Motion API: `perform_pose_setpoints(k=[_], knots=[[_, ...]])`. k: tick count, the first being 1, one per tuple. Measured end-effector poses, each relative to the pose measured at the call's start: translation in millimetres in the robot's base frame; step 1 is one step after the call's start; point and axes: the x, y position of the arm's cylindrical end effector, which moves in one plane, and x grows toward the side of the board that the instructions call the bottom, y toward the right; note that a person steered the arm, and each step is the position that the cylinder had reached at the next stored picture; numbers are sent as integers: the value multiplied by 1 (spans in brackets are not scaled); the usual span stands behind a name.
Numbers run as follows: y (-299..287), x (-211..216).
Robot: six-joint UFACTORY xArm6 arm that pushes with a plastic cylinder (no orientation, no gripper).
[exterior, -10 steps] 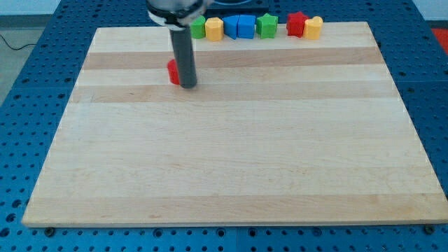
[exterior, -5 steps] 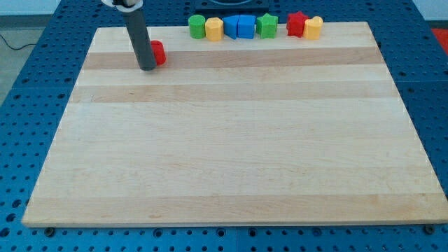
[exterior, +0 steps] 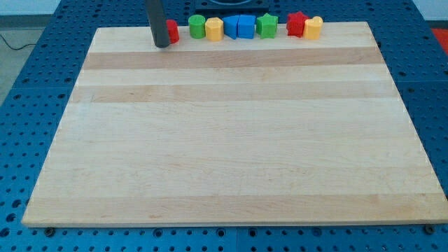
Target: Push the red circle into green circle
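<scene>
The red circle (exterior: 173,31) sits at the top edge of the wooden board (exterior: 231,140), partly hidden behind my dark rod. My tip (exterior: 162,45) is right against the red circle's left side. The green circle (exterior: 197,26) stands a short gap to the red circle's right, at the left end of a row of blocks.
Along the board's top edge, right of the green circle, stand a yellow block (exterior: 214,29), two blue blocks (exterior: 239,26), a green star (exterior: 267,25), a red star (exterior: 297,24) and another yellow block (exterior: 313,27). A blue perforated table (exterior: 28,105) surrounds the board.
My tip has moved up and to the right, pushing the red circle from the board's upper left up to the top edge, close to the green circle.
</scene>
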Motion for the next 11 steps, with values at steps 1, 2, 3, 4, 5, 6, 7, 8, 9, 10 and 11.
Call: perform_pose_setpoints(k=[1, 2, 3, 4, 5, 6, 7, 8, 9, 10, 11], knots=[[3, -8], [-7, -3], [-45, -6], [-67, -28], [-65, -41], [-46, -41], [-30, -41], [-19, -41], [2, -41], [13, -41], [5, -35]])
